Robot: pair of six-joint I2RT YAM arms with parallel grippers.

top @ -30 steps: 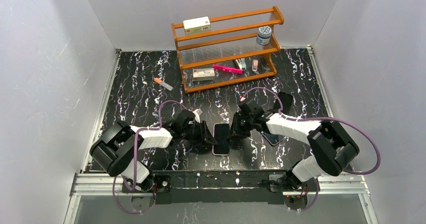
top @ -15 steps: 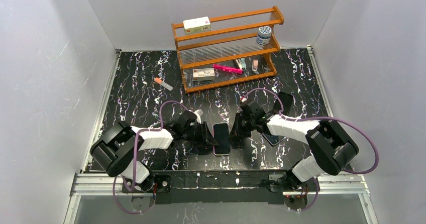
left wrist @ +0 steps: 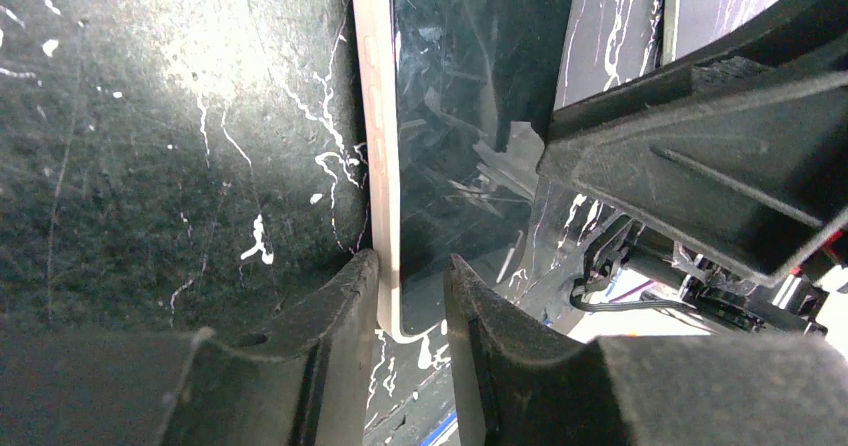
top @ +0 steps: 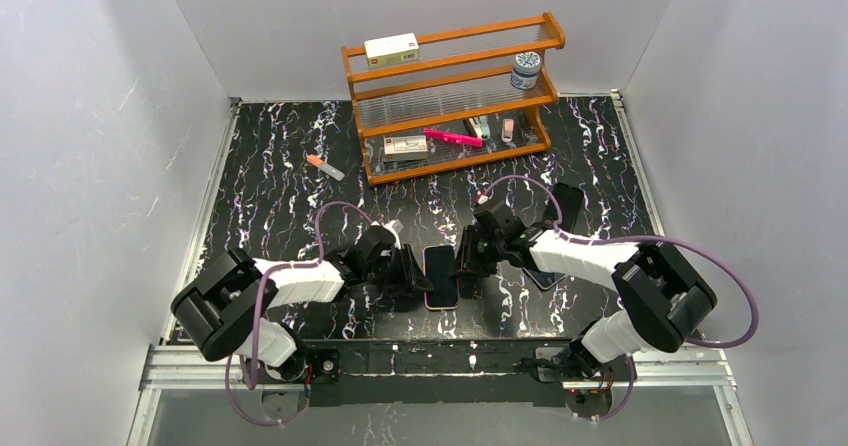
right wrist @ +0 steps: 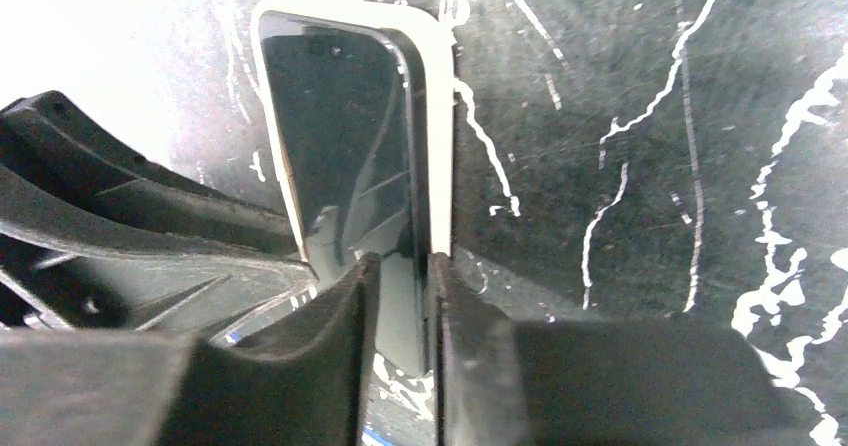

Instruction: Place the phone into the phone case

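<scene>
My left gripper (top: 422, 274) is nearly closed, its fingers (left wrist: 330, 346) nipping the pale long edge of the phone (top: 440, 277) case. The phone lies flat, screen up, on the black marbled table (top: 270, 196), midway between my two arms. My right gripper (top: 463, 266) meets it from the opposite side, jaws just as narrow, one finger (right wrist: 345, 316) over the glossy screen and the other against the rim

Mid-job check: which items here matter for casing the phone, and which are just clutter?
Job: the phone, gripped by left tool and right tool; the phone case, the pale shell around the phone.
Clutter: wooden rack, white box, jar, pink pen.
</scene>
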